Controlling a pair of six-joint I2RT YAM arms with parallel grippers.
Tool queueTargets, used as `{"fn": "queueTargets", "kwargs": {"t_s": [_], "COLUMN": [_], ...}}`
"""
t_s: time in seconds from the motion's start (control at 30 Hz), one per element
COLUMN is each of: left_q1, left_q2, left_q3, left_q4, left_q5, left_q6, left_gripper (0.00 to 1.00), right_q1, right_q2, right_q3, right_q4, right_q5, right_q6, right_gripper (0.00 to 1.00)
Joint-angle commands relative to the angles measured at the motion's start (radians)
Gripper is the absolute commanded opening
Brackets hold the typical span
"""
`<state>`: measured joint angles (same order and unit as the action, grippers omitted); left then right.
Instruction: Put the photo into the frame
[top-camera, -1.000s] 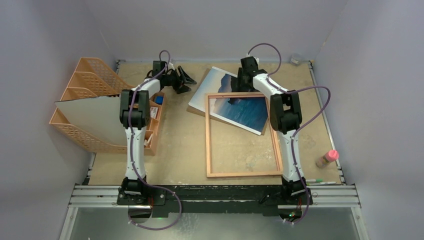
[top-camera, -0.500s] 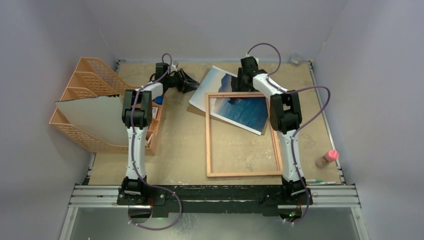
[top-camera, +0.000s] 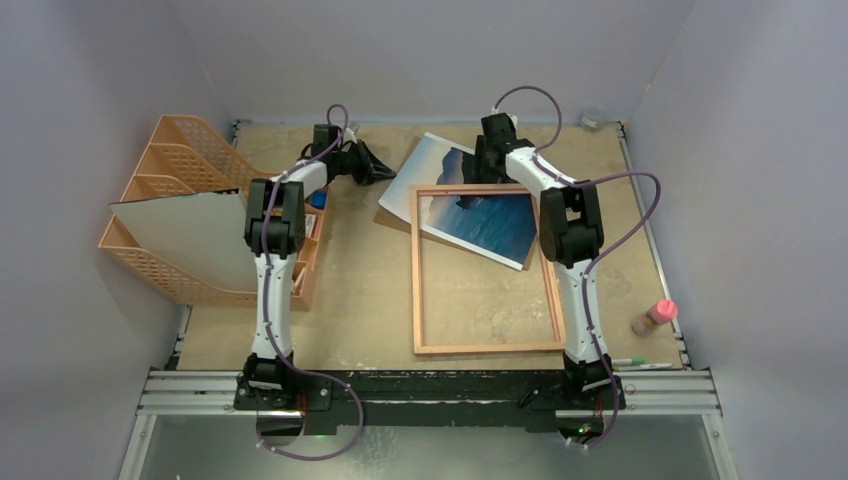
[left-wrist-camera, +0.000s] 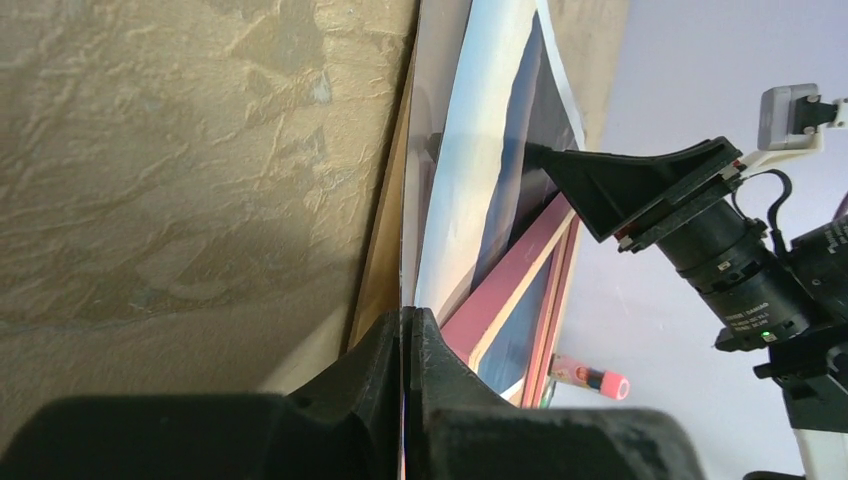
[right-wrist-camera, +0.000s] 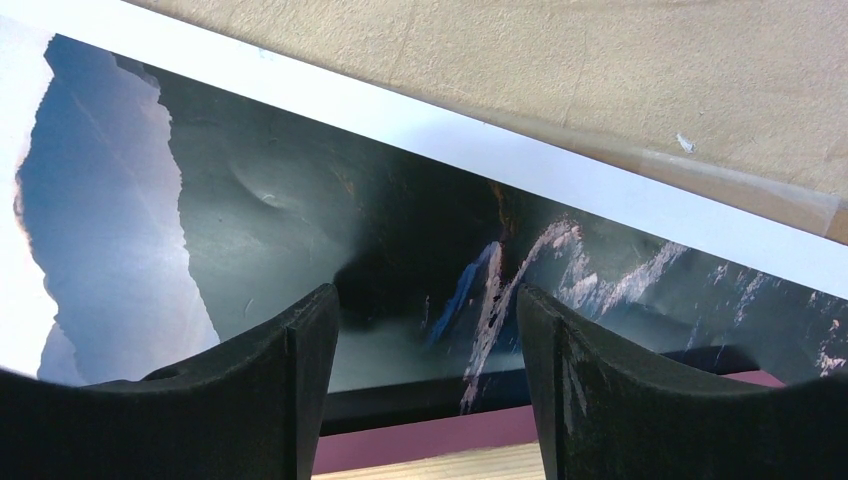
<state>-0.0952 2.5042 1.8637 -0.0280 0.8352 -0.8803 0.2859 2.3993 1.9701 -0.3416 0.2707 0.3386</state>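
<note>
Where the left jaws are pressed together, they pinch the white edge of the large paper photo (left-wrist-camera: 465, 170) of blue sea and pale sky. The right jaws stand spread over its dark headland. Between the two the photo lies askew on the tan surface (top-camera: 350, 290), and just nearer than the right jaws it crosses the far rail of the thin pink-and-wood rectangular frame (top-camera: 416, 290).

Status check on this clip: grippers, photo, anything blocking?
Left gripper shut on photo edge; right gripper open above it. Photo askew, not seated in frame. Frame's far rail lies across it.
</note>
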Motion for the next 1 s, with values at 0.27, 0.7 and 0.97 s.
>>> {"fn": "queueTargets", "kwargs": {"t_s": [0.27,0.7,0.97], "left_q1": [0.012,0.009,0.003], "left_q2": [-0.134,-0.331,-0.422], "left_q3": [0.155,0.246,0.273], "left_q4": [-0.214,-0.275,-0.443], "left_q5": [-0.066,-0.123,-0.288], "left_q6": [0.169,0.291,0.526], "left_gripper": [0.00,0.00,0.00], "right_q1": [0.003,-0.001,0.001], "right_q2": [-0.032,-0.222,-0.257], "right_q3": [0.032,-0.071,-0.082], "right_q4": [-0.116,-0.040,-0.015], "right_q5": [-0.135,-0.126,-0.155], "right_q6": [-0.015,0.013,0.040], "right_gripper": [0.71,0.72,0.71]}}
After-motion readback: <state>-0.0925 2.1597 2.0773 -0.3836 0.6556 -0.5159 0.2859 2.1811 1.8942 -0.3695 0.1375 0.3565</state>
